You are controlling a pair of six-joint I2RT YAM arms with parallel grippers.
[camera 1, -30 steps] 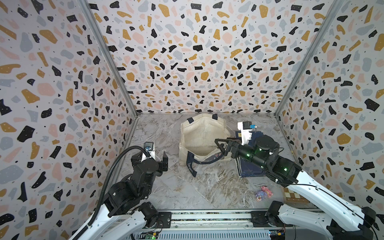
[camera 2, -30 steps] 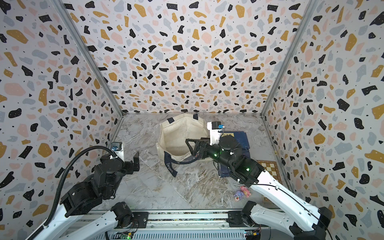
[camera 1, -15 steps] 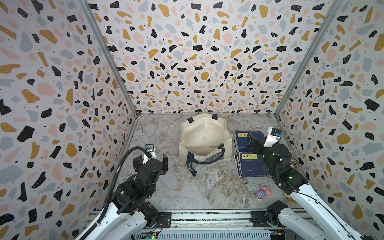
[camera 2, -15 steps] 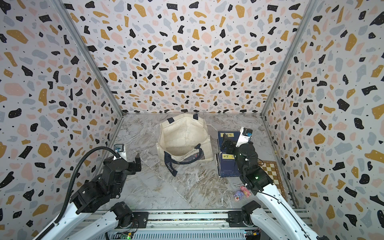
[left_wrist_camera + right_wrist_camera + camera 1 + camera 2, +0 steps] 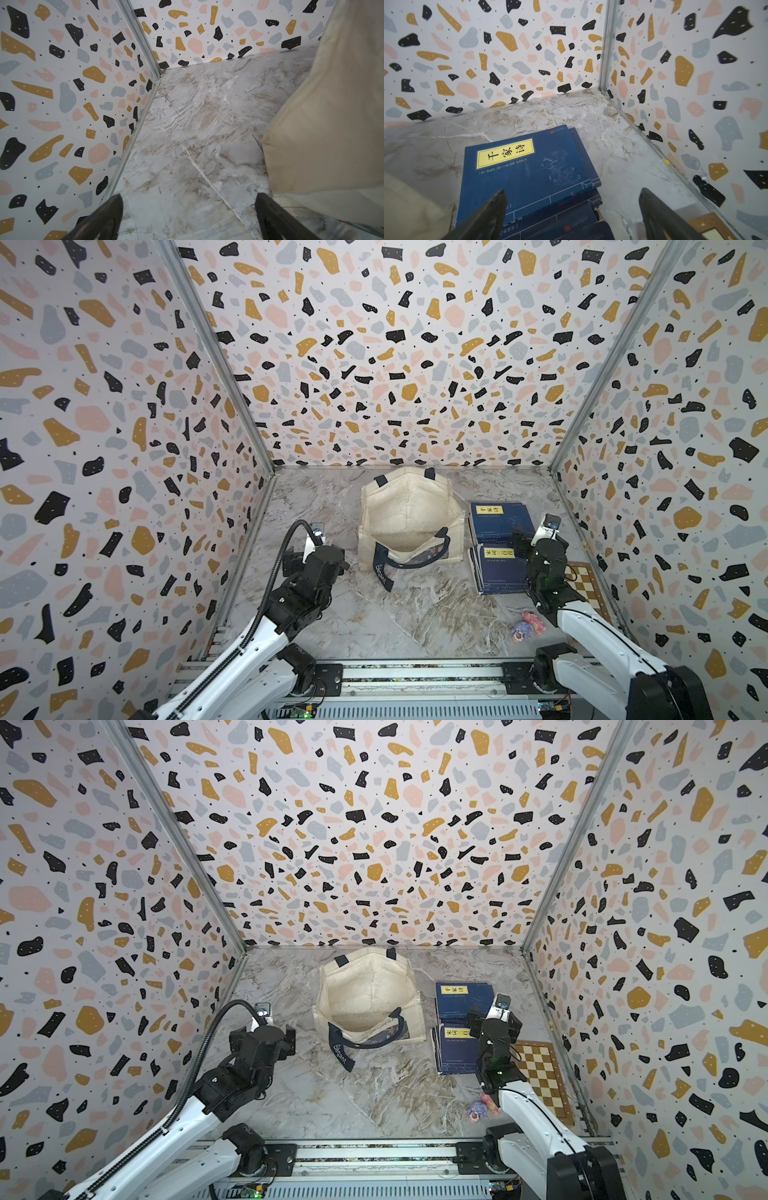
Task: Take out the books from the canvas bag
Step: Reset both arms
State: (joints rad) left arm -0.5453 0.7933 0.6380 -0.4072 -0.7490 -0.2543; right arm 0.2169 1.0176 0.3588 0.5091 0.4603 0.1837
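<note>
- A robot test cell, probably in a lab, though the views stop at its walls.
- Terrazzo-print walls [image 5: 395, 364] stand ahead of the left gripper [image 5: 189, 197] and right gripper [image 5: 572, 191] and to the outer side of each.
- Metal posts [image 5: 607, 41] join the walls at the corners.
- The floor [image 5: 415, 614] under both grippers is a marble-print sheet.
- Behind the grippers, a metal rail [image 5: 415, 672] carries the arm bases [image 5: 303, 668].
- A board [image 5: 305, 711] with lit LEDs sits below the rail.

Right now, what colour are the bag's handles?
Navy handles on the canvas bag; clearest in a top view.
</note>
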